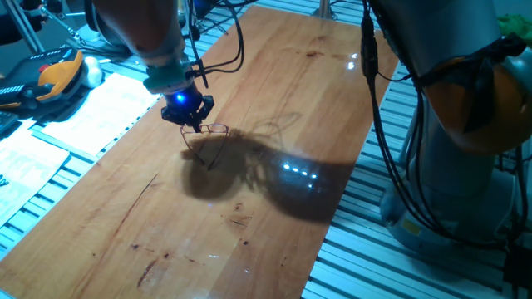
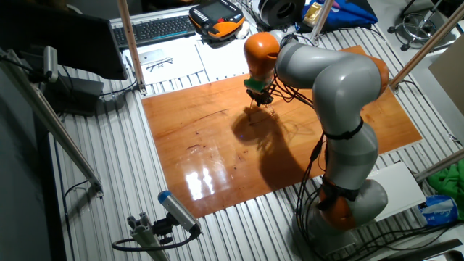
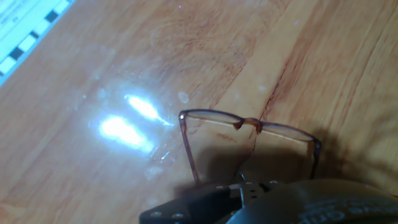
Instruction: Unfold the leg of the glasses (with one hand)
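Note:
The glasses point(image 1: 213, 133) are thin reddish-brown wire frames resting on the wooden table point(image 1: 274, 232), with the lenses at the far side and both legs running toward the camera. My hand point(image 1: 196, 124), black with a blue light, hangs right over their left end, fingertips at the frame. In the hand view the glasses point(image 3: 249, 123) lie just ahead of the hand's black housing point(image 3: 261, 202), both legs pointing back toward it. The fingertips are hidden there. In the other fixed view the hand point(image 2: 259, 99) is above the glasses point(image 2: 262, 110) near the table's far edge.
White papers point(image 1: 75, 116) and an orange-and-black tool point(image 1: 58, 76) lie left of the table. The arm's grey base point(image 1: 465, 108) and cables stand to the right. A keyboard point(image 2: 156, 29) and a metal post point(image 2: 130, 43) are behind the table.

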You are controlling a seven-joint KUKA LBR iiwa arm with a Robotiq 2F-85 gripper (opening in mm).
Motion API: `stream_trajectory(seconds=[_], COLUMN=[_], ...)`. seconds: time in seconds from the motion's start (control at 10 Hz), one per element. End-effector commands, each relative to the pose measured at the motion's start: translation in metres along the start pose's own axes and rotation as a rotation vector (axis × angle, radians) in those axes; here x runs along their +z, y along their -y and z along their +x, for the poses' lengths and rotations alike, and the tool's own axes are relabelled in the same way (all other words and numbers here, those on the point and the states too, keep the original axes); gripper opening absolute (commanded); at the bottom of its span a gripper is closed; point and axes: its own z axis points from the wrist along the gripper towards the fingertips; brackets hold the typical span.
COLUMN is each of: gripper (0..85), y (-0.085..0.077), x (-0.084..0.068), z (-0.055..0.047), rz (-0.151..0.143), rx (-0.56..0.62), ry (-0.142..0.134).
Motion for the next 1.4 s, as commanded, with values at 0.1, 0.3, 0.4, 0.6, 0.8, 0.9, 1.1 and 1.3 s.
stream_trajectory(seconds=[0.1, 0.3, 0.4, 0.6, 0.8, 0.9, 1.1, 1.3], gripper=[0.0, 0.0, 0.0, 0.0, 0.0, 0.0, 0.0, 0.0], y=[-0.001, -0.002, -0.004, -0.009, -0.01, -0.011, -0.012, -0.013], x=[0.007, 0.01, 0.012, 0.021, 0.023, 0.023, 0.024, 0.028], z=[0.002, 0.004, 0.009, 0.02, 0.022, 0.023, 0.025, 0.029], rz=[-0.007, -0.016, -0.019, -0.034, -0.04, -0.043, -0.057, -0.064], rx=[0.001, -0.006, -0.003, 0.01, 0.013, 0.017, 0.037, 0.064], ry=[-0.002, -0.012, -0.014, 0.0, -0.001, 0.001, -0.001, 0.01])
